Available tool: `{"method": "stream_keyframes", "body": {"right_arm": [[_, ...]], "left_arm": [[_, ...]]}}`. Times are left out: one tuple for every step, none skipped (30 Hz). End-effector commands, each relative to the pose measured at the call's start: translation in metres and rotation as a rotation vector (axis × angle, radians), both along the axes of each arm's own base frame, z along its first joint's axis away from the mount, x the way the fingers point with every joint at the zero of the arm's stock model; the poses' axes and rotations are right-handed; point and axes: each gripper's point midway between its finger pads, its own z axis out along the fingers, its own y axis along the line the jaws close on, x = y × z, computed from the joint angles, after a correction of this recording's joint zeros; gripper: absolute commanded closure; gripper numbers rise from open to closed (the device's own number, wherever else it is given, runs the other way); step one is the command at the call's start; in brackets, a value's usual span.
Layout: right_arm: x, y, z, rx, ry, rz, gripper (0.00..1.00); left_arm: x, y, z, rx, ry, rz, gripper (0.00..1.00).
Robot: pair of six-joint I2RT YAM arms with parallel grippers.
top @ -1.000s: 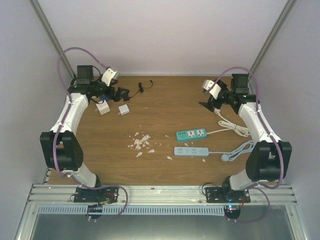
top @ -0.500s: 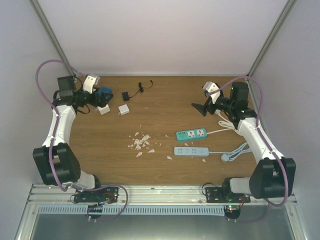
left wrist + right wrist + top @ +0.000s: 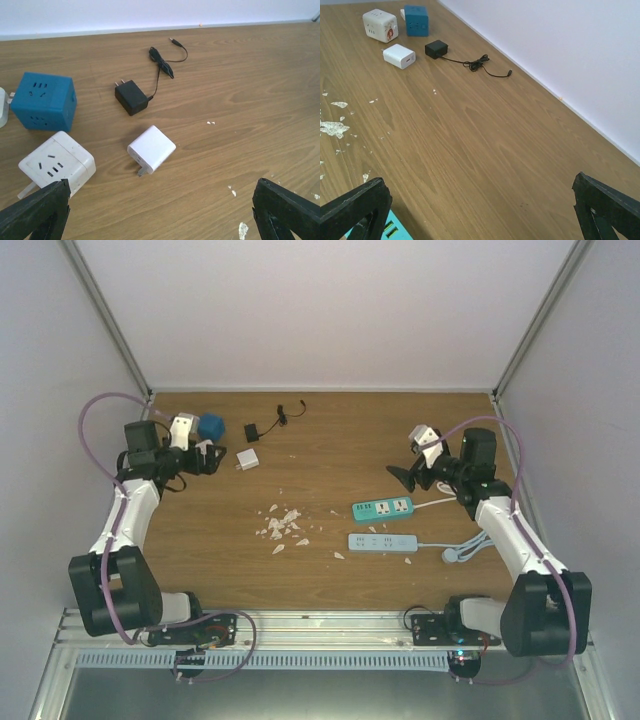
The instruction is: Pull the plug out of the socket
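Left tool [image 3: 160, 202] and right tool [image 3: 480, 200] both spread wide and empty; the white square plug [image 3: 151, 149] lies loose on the brown wooden worktop [image 3: 240, 100].
We see the left tool's black fingers [image 3: 37, 210] far apart, with the plug just ahead, prongs bare, near but apart from the white cube socket [image 3: 57, 169] and the blue cube socket [image 3: 44, 101]. A black adapter with a thin cable [image 3: 131, 97] lies beyond. The right tool hovers near the teal power strip [image 3: 383, 508], the pale blue power strip [image 3: 382, 542] beside it; white crumbs [image 3: 282, 523] dot the middle.
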Motion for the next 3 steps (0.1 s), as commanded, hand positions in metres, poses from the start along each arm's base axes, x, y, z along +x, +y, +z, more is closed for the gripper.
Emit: {"method": "stream_keyframes", "body": {"right_arm": [[0.0026, -0.0022, 0.0041, 0.009, -0.023, -0.011, 0.00], [0.0027, -0.0022, 0.0040, 0.009, -0.023, -0.011, 0.00], [0.0028, -0.0025, 0.0040, 0.008, -0.025, -0.013, 0.00]], "left_arm": [[0.0061, -0.0009, 0.0104, 0.003, -0.058, 0.004, 0.01], [0.0056, -0.0023, 0.0108, 0.001, -0.062, -0.005, 0.01], [0.0056, -0.0033, 0.0108, 0.000, -0.065, -0.012, 0.01]]}}
